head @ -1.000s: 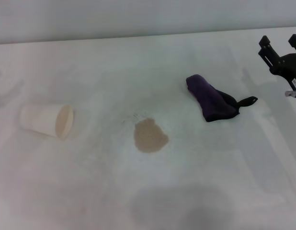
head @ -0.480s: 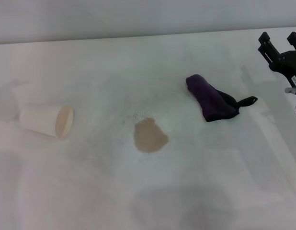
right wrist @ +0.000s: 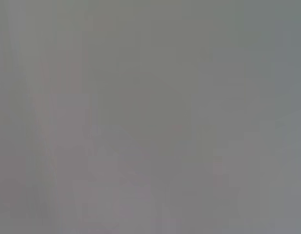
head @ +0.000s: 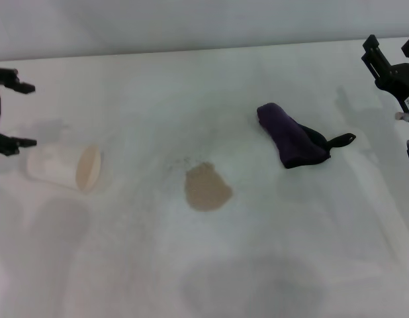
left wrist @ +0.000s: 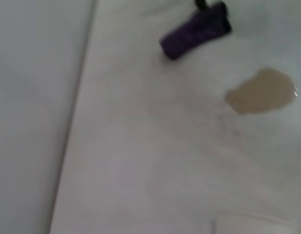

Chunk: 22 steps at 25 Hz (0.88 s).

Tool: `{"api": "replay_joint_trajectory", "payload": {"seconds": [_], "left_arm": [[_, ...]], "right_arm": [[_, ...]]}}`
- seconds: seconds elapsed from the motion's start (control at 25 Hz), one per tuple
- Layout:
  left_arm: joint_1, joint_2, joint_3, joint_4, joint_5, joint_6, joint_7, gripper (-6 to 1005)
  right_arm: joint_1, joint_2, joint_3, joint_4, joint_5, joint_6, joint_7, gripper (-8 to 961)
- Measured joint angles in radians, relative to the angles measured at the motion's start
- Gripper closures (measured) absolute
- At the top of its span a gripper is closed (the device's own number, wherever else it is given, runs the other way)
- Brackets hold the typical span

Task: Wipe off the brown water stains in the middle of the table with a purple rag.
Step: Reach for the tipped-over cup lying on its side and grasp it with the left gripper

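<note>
- Tan-brown, flat and matte, the brown water stains (head: 206,187) amount to 1 irregular blotch near the middle of the table (head: 191,265); nothing touches it, so the wiping is not yet begun.
- Dark purple with black edging, the purple rag (head: 294,140) lies bunched on the white top, up and to the right of the blotch and apart from it, its black loop tab (head: 341,140) pointing toward the robot's right side. The left wrist view also shows the rag and blotch lying separate.
- Judged from its place, the rag sits nearer the right arm, which makes that arm the likely one to fetch it.
- Right gripper (head: 391,61) hangs at the far right edge above the table, well clear of the rag, its 2 fingers spread and holding nothing.
- Left gripper (head: 20,114) hovers at the far left edge, fingers wide apart and empty, just above a white paper cup (head: 64,167) lying on its side.
- Right wrist view shows only a blank grey field, so it adds nothing.
</note>
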Motion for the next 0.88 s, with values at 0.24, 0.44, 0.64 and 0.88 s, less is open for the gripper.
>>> {"api": "replay_joint_trajectory", "payload": {"seconds": [0.24, 0.44, 0.64, 0.88], "left_arm": [[0.003, -0.010, 0.001, 0.099, 0.051, -0.068, 0.028, 112], [0.015, -0.008, 0.000, 0.157, 0.064, -0.107, 0.022, 114], [0.037, -0.009, -0.001, 0.203, 0.078, -0.153, 0.016, 115], [0.060, -0.008, -0.001, 0.280, 0.094, -0.235, 0.012, 115]], "right_arm": [[-0.001, 0.000, 0.003, 0.006, 0.001, 0.000, 0.001, 84], [0.001, 0.000, 0.003, 0.012, -0.002, 0.004, 0.001, 84], [0.000, 0.000, 0.003, 0.012, -0.002, 0.011, 0.002, 84], [-0.003, 0.000, 0.002, 0.012, -0.001, 0.016, 0.002, 84]]}}
